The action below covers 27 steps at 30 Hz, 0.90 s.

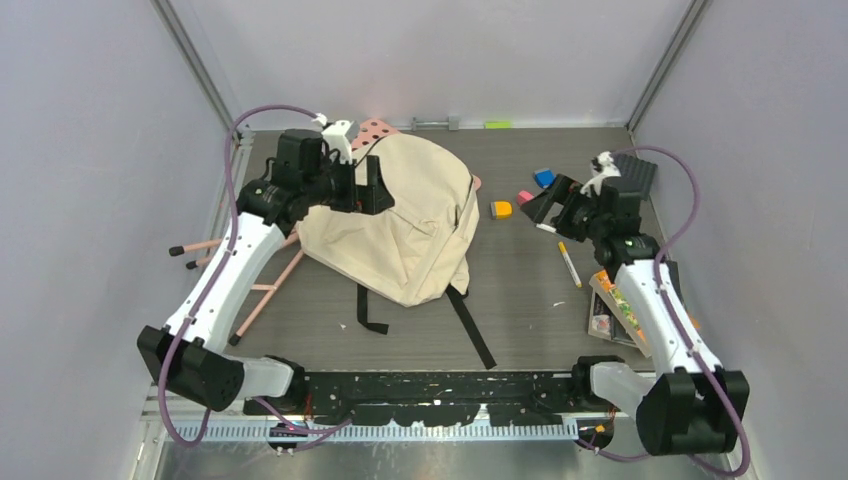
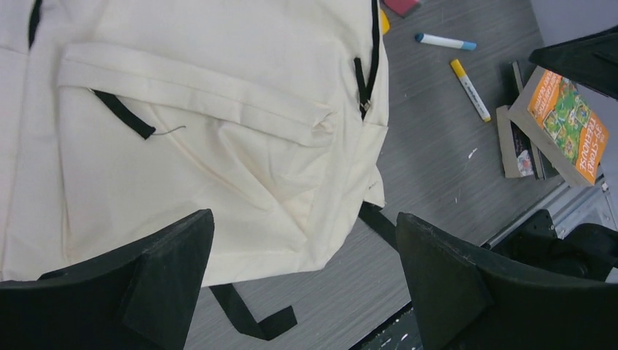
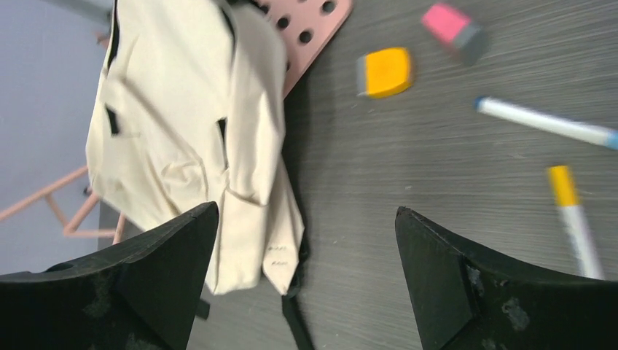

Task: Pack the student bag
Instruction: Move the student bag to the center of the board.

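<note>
The bag is cream cloth with black zippers and straps, creased, lying flat left of middle on the table; it hides most of a pink board; the left gripper above it gapes, empty; the right gripper is likewise spread, empty; its own view is blurred.

White links, purple cables; left pincer and right pincer black.
</note>
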Each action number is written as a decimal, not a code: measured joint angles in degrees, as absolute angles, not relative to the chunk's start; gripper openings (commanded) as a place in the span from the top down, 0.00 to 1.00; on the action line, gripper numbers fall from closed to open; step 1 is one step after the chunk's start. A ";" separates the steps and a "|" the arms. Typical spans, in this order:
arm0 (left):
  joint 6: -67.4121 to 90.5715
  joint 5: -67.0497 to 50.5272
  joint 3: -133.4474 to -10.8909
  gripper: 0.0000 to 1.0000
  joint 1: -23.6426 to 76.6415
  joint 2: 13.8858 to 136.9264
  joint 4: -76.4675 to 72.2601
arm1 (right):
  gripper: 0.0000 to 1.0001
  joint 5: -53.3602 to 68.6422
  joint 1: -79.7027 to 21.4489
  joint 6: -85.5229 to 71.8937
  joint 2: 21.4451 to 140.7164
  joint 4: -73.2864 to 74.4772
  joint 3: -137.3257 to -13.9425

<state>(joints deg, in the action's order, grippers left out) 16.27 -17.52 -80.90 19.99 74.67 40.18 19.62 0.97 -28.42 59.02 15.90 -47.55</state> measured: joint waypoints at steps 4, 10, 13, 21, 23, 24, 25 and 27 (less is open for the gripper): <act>15.97 -18.37 -77.67 0.02 19.90 75.37 39.79 | 0.03 19.97 -7.49 -28.21 65.65 15.59 -49.87; 13.30 -11.51 -75.99 0.02 19.88 75.16 42.00 | 0.16 18.04 -16.78 -29.34 79.57 10.00 -54.50; 12.58 -8.64 -75.46 0.02 19.86 73.73 41.87 | 0.27 16.99 -17.98 -30.63 88.60 6.24 -58.83; 11.73 -6.42 -74.65 0.02 19.86 71.16 41.85 | 0.38 16.91 -19.11 -33.87 102.32 0.91 -66.37; 11.73 -6.44 -74.65 0.02 19.86 71.16 41.85 | 0.59 17.17 -19.33 -34.28 103.33 0.34 -67.00; 11.73 -6.44 -74.65 0.02 19.86 71.16 41.82 | 0.74 17.26 -19.46 -34.44 103.53 -0.01 -67.07; 11.73 -6.46 -74.65 0.02 19.86 71.18 41.85 | 0.80 17.30 -19.59 -34.59 103.53 -0.34 -67.09; 11.73 -6.44 -74.63 0.02 19.86 71.29 41.85 | 0.97 17.63 -19.75 -35.09 103.53 -1.15 -67.09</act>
